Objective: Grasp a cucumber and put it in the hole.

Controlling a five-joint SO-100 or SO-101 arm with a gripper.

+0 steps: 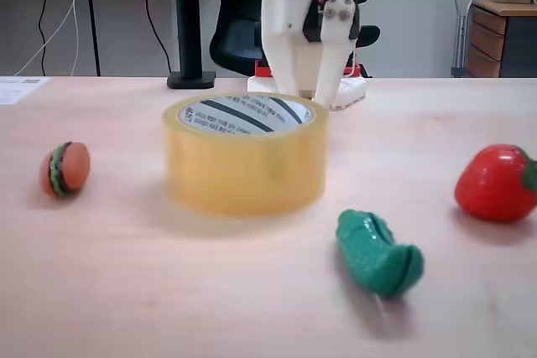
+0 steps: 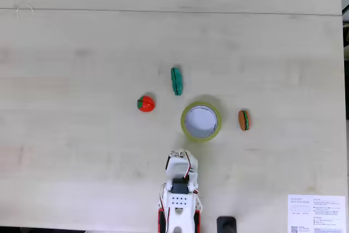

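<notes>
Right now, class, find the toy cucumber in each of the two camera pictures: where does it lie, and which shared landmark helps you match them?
Low fixed view: the cucumber lies in the lower right foreground, in front and to the right of the tape roll.
Top-down fixed view: the cucumber lies just above centre, up and left of the tape roll.
Shared landmark: the tape roll, with the strawberry nearby.
</notes>
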